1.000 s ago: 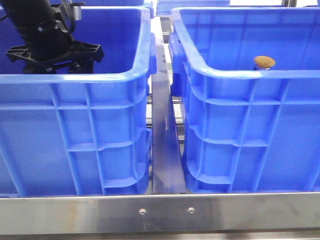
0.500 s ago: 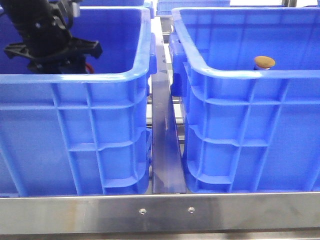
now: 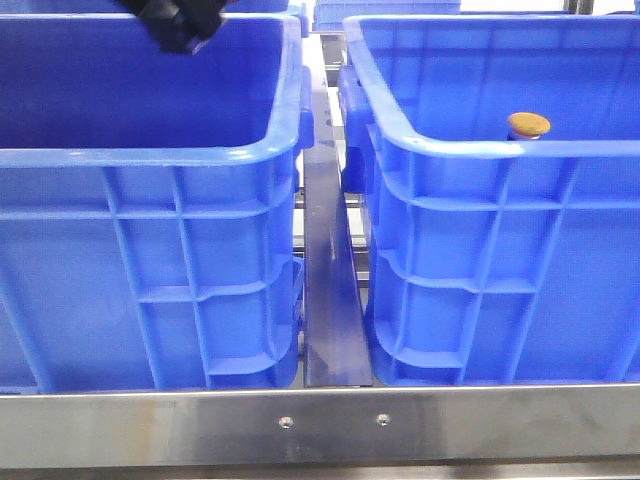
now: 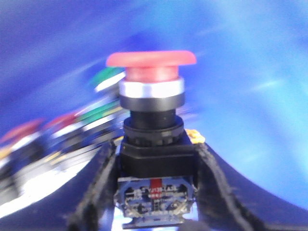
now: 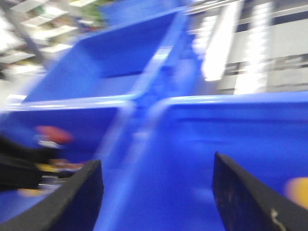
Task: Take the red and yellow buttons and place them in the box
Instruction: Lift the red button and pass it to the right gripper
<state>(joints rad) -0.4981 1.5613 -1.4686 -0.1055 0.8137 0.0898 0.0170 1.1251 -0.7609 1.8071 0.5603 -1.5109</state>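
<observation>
Left gripper [image 4: 155, 192] clamping red button [image 4: 151, 60], front view hiding it, right gripper [image 5: 156, 192] spread

Two crates side by side, button [image 3: 528, 124] in right crate [image 3: 500, 150], rail [image 3: 330, 300] between

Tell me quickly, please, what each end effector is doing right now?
Left: closed on the red button.
Right: open, holding nothing.

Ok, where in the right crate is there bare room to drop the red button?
Right crate: bare from its left wall to the yellow button by the near rim, far as shown. Crowded: the blurred buttons beside the left hand.
</observation>
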